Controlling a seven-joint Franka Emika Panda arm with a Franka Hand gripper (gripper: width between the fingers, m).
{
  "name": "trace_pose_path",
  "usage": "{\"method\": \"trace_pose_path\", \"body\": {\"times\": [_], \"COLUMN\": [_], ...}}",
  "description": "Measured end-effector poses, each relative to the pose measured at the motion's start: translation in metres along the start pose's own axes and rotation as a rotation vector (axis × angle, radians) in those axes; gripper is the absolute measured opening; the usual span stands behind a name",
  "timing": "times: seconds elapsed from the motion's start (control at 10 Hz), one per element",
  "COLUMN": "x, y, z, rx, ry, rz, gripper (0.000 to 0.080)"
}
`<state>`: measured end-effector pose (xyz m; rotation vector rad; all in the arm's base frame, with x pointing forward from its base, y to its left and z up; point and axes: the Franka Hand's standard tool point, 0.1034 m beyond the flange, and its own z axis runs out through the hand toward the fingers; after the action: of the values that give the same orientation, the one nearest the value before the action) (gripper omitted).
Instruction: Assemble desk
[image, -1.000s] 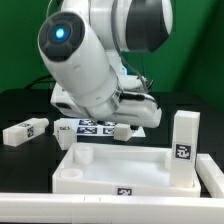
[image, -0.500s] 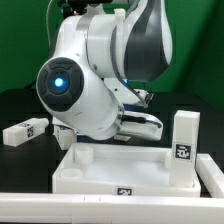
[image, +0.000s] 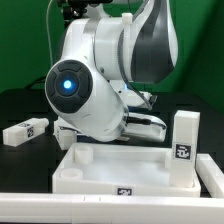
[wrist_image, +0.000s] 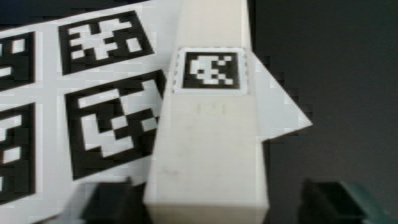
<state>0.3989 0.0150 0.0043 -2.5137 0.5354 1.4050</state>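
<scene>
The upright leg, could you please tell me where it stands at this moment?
The upright leg stands at the exterior view's right, on the right end of the tabletop, to the right of the robot arm and apart from it.

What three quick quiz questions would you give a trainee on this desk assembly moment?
1. True or false: the upright leg stands at a corner of the tabletop.
2. In the wrist view, the lying leg partly covers: A the marker board, B a cloth, C a screwdriver.
3. Fill in: the jaws on either side of the lying leg are ___.
Key: 1 true; 2 A; 3 open.
</scene>
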Motion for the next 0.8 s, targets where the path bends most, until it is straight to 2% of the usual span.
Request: {"method": "trace_pose_path", "body": {"times": [0.1, 0.2, 0.5, 0.6, 0.8], "x": [0.000, 0.000, -0.001, -0.004, -0.016], "y": [0.001, 0.002, 0.000, -0.003, -0.014], "z": [0.001, 0.000, -0.008, -0.017, -0.050], "rx": [0.001, 0.003, 0.007, 0.009, 0.013], "ry": [-0.001, -0.001, 0.008, 0.008, 0.016], "rz": [0.001, 0.003, -0.002, -0.010, -0.039], "gripper": [0.0389, 0.0288, 0.0288, 0.0288, 0.0288]}}
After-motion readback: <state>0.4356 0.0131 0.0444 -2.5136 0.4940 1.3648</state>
